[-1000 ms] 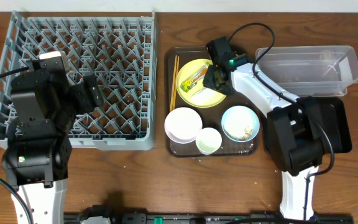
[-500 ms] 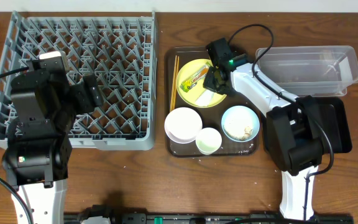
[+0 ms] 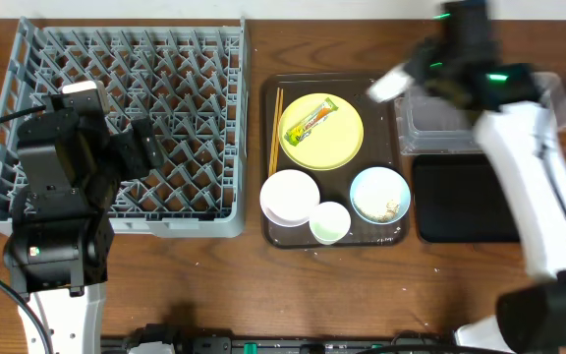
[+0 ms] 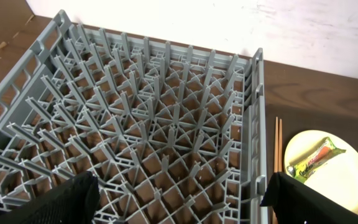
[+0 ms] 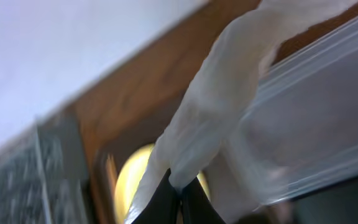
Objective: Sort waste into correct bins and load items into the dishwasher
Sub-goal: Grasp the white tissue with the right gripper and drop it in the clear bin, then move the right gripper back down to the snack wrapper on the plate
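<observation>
My right gripper point(image 3: 437, 61) is shut on the white crumpled piece point(image 5: 216, 106) and holds it in the air by the left end of the clear tub point(image 3: 480, 108); the view is blurred. The green-and-orange wrapper point(image 3: 314, 120) lies on the yellow plate point(image 3: 332, 143) on the brown tray. Chopsticks point(image 3: 276, 128) lie left of the plate. The white bowl point(image 3: 289, 197), small cup point(image 3: 330, 222) and blue bowl point(image 3: 379, 195) with pale crumbs sit in front. My left gripper point(image 4: 179, 205) is open over the grey dish rack point(image 3: 116, 128). The black tray point(image 3: 465, 202) lies below the tub.
The dark brown serving tray point(image 3: 271, 231) sits between the rack and the bins. The left arm body point(image 3: 62, 197) covers the rack's near left corner. The right arm point(image 3: 538, 187) reaches over the black tray.
My right gripper has lifted off the yellow plate with the white piece and swung fast to the right toward the clear tub. The left arm has not moved.
</observation>
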